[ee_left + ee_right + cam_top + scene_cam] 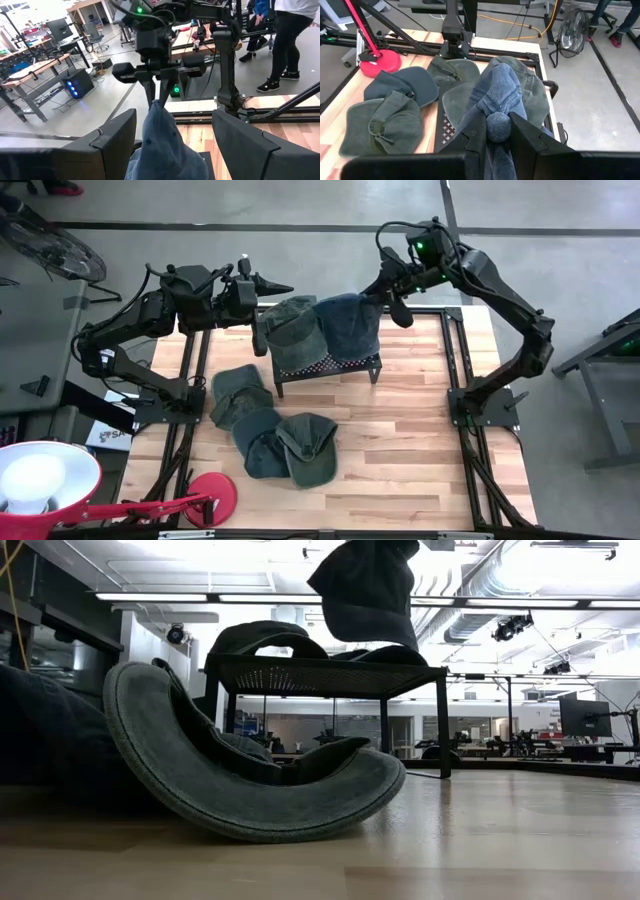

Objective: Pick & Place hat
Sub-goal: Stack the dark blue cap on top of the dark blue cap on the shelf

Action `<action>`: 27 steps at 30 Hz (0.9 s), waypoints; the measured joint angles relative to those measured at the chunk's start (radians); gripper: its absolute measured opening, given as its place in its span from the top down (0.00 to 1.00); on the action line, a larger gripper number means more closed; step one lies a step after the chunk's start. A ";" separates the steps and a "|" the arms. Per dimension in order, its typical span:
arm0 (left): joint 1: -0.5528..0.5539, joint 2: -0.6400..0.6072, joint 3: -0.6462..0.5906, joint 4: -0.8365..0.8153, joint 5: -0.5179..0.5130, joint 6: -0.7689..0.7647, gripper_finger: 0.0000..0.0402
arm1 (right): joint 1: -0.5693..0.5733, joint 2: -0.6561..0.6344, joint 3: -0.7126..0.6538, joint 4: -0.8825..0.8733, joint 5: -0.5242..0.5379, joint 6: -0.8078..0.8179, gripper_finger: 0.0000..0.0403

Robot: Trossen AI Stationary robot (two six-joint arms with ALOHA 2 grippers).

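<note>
Pinching the blue hat (496, 102) by its crown, my right gripper (496, 131) is clamped on it above the black mesh rack (352, 363); the hat's brim drapes below my fingers. A green hat (291, 328) lies on the rack beside it. My left gripper (270, 285) hovers near the rack, fingers spread apart and holding nothing. Three more hats (270, 433) overlap on the wooden table (420, 440). Beyond, a person's legs (287, 45) are cut off at the waist among workbenches.
</note>
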 joint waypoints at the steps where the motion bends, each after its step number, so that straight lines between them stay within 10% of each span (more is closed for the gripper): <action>1: 0.000 0.000 0.000 0.000 0.000 0.000 0.36 | -0.005 0.003 0.000 0.000 0.000 -0.002 0.87; 27: 0.000 0.000 0.000 0.004 0.000 -0.012 0.36 | -0.077 0.138 0.000 0.076 0.016 -0.054 0.87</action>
